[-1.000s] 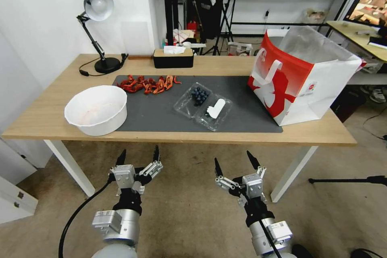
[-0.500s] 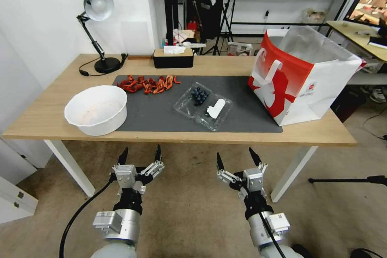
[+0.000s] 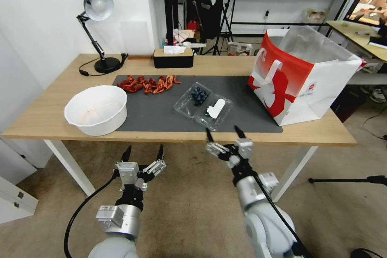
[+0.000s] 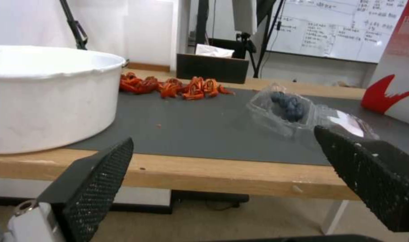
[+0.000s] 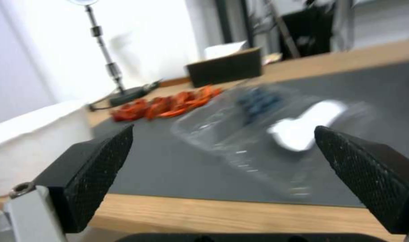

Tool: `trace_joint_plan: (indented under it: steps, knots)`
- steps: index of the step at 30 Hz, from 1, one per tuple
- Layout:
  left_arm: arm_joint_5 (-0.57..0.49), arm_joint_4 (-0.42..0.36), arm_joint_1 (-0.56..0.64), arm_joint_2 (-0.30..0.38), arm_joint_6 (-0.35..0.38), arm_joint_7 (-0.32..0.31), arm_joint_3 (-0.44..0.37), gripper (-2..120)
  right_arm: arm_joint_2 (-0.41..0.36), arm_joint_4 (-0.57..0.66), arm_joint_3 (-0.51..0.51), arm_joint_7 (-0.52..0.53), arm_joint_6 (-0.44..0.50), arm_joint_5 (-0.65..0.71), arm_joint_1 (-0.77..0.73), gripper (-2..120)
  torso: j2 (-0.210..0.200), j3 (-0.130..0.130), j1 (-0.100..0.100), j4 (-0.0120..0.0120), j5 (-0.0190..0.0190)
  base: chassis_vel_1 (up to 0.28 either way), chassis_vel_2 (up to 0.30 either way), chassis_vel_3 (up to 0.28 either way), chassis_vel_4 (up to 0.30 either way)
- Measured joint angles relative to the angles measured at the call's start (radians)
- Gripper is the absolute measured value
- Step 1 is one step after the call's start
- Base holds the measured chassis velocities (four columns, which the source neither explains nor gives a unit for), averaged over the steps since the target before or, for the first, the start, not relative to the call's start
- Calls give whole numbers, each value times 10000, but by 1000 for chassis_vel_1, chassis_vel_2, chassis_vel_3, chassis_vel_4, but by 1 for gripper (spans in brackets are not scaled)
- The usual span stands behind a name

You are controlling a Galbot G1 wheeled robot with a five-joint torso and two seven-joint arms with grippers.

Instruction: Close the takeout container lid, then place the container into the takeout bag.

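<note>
Clear takeout container (image 3: 202,105) lies open — one lid (image 3: 214,111), two grippers, left (image 3: 143,154) and right (image 3: 223,132), jaws spread, empty.

white bowl (image 3: 96,109), red crayfish (image 3: 148,84), black tissue box (image 3: 173,58), desk lamp (image 3: 96,8); wooden table (image 3: 48,113)

My arms silver-grey, jointed; black cable loops lower left. My grippers: black pointed fingers (image 4: 96,188), meshed pads, white knuckles.

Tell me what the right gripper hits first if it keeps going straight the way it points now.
Most likely the lid of the open takeout container. The right gripper, jaws open, sits at the table's near edge aimed at it; whether it clears the edge is unclear.
</note>
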Motion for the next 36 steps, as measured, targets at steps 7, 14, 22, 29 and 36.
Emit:
trace_joint_plan:
  steps: [7,14,22,29,36]
  knots:
    - [55,40,45,-40,-54,-7,-65,100,-123,-807,-984,1350,-1619,2027,1728,100,0,1,0,0,-1,0,0,0,0]
    - [58,80,61,-48,-121,-46,-140,100,130,-925,-1361,2944,-2972,3376,2651,100,0,1,0,-1,-1,0,0,0,0]
    - [75,136,63,-55,-183,-60,-139,100,223,-985,-1356,4341,-3694,4411,3073,100,0,0,0,-1,-1,0,0,0,0]
    - [88,164,66,-58,-239,-67,-136,100,142,-1092,-1167,4585,-3845,4956,3281,100,0,-1,0,-1,0,0,0,0,0]
    - [92,215,41,-88,-243,-74,-126,100,123,-1214,-1140,4710,-4020,5338,3452,100,0,-1,0,-1,0,0,0,0,0]
